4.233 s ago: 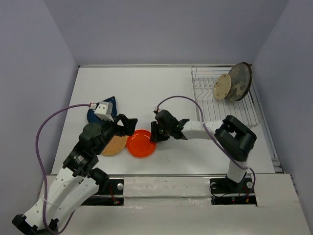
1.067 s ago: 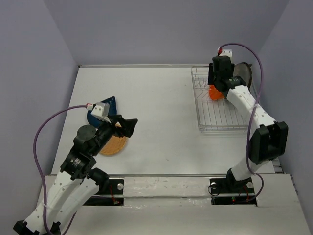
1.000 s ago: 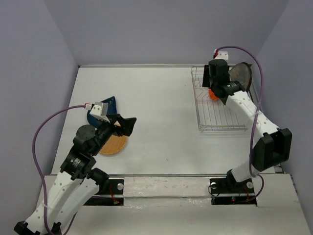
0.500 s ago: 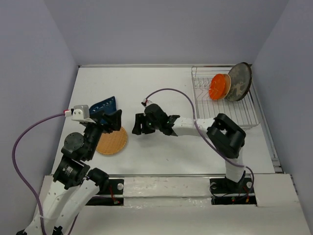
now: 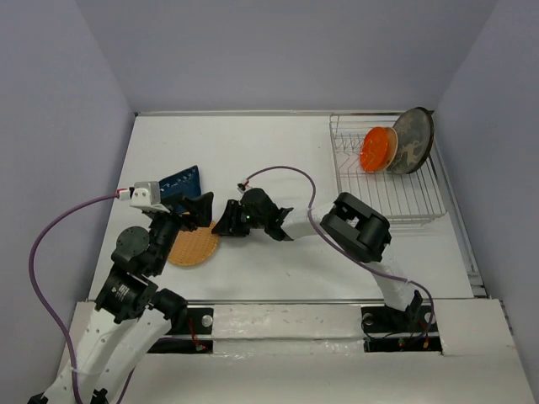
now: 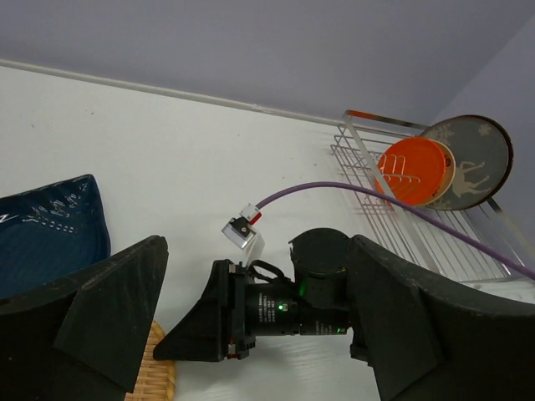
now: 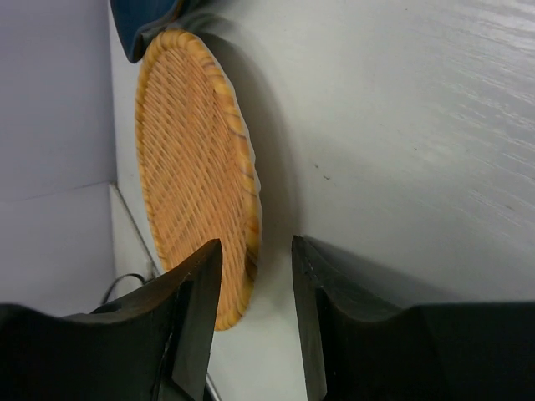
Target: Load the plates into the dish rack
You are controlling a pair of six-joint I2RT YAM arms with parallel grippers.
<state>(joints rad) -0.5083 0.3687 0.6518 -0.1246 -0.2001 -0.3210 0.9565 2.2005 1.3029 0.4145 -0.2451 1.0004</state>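
Note:
The tan waffle plate (image 5: pixel 192 247) lies flat at the table's left, with the dark blue leaf plate (image 5: pixel 178 182) just behind it. My right gripper (image 5: pixel 221 227) reaches left, low over the table. In the right wrist view, my right gripper (image 7: pixel 255 251) stands open, its jaws straddling the tan plate's (image 7: pixel 192 167) near rim with a gap on both sides. My left gripper (image 5: pixel 195 210) hovers wide open above the same spot, holding nothing. In the dish rack (image 5: pixel 396 198) the orange-red plate (image 5: pixel 376 149) and grey deer plate (image 5: pixel 413 141) stand upright.
A purple cable (image 5: pixel 282 172) loops from the right wrist over the table's middle. In the left wrist view the right gripper's black body (image 6: pixel 276 309) lies between my left fingers (image 6: pixel 117 317). A cream plate edge (image 5: pixel 392 156) shows between the orange-red and grey plates.
The right arm left the orange-red plate standing in the rack and swung across to the left. Over the last half second it slid on to the tan plate's rim, jaws narrowing. The left gripper shifted a little.

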